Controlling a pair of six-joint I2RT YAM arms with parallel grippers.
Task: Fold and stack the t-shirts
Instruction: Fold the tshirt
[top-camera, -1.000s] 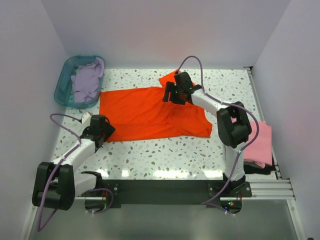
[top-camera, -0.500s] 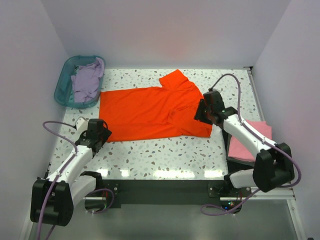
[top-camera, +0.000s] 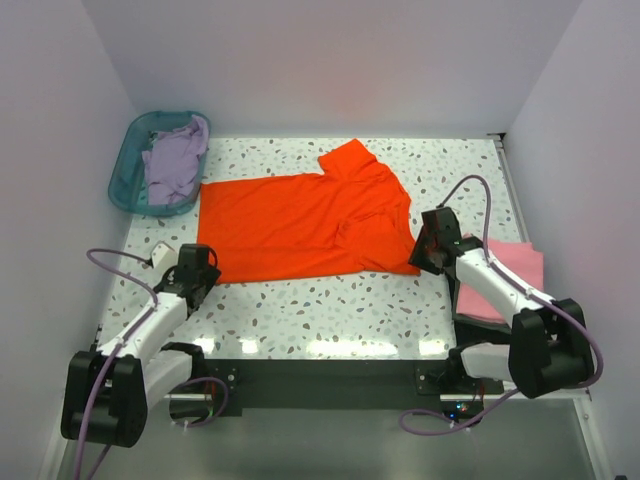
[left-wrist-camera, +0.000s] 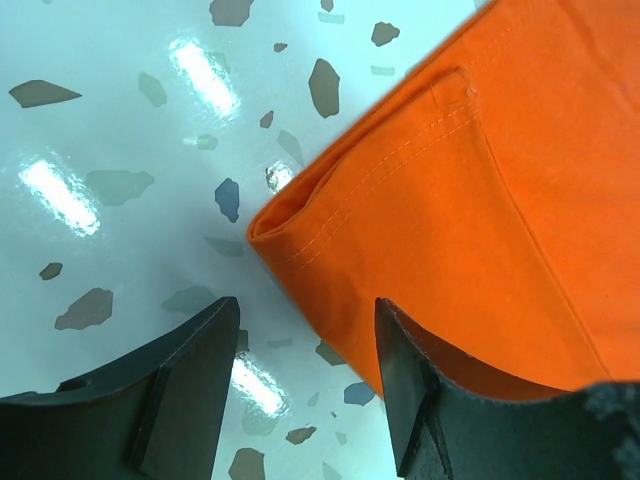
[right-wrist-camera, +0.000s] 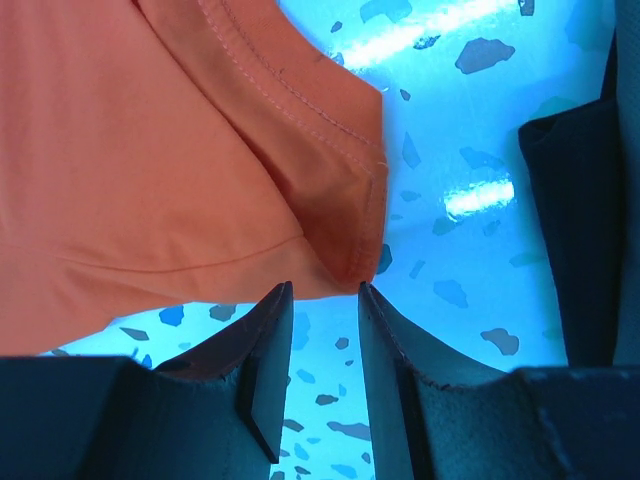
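Note:
The bright orange-red t-shirt (top-camera: 300, 220) lies spread flat mid-table, one sleeve pointing to the back. My left gripper (top-camera: 200, 268) is open at its near left corner; in the left wrist view the hem corner (left-wrist-camera: 450, 200) lies just ahead of the gripper (left-wrist-camera: 305, 330), with one finger (left-wrist-camera: 440, 400) over the cloth edge. My right gripper (top-camera: 432, 245) is open with a narrow gap at the shirt's near right corner (right-wrist-camera: 340, 240), its tips (right-wrist-camera: 325, 295) just short of the cloth. The folded pink t-shirt (top-camera: 510, 280) lies at the right. The lavender t-shirt (top-camera: 175, 160) is in the basket.
A teal plastic basket (top-camera: 122, 170) stands at the back left corner. A dark pad (top-camera: 520, 340) lies under the pink shirt at the right edge and also shows in the right wrist view (right-wrist-camera: 570, 220). White walls enclose the speckled table (top-camera: 320, 310).
My right arm swung from the shirt's far sleeve down to its near right corner. My left arm drew slightly nearer along the near left corner. The shirt has not moved.

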